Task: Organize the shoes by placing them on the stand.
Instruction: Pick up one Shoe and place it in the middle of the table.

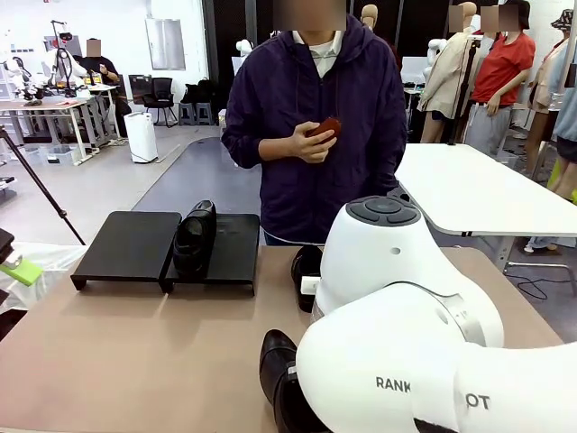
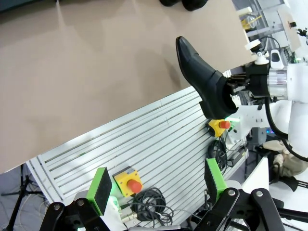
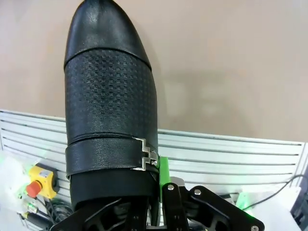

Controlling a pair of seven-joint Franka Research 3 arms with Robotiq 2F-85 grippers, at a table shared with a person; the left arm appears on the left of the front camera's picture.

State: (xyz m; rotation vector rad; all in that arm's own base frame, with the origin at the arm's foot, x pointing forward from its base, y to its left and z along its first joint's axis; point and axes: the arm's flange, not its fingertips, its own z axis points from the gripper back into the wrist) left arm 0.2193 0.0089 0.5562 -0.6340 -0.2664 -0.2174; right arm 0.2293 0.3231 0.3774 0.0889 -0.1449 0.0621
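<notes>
My right end effector [image 3: 159,179] is clenched on the collar of a glossy black leather slip-on shoe [image 3: 109,91]. It holds the shoe over the worktop's [image 3: 231,72] near edge, well short of the low matte-black two-panel stand [image 1: 131,244]. I judge the shoe light, with a stiff sole and a slick upper, so the collar rim suits gripping. My left end effector [image 2: 158,185] hangs released. One matching loafer [image 1: 194,236] sits on the stand. My white right arm [image 1: 397,298] half hides another [image 1: 305,269] beside the stand.

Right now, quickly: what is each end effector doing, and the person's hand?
Left end effector: open, holding nothing.
Right end effector: shut on a black shoe.
Person's hand: holding a small dark-red object.
</notes>
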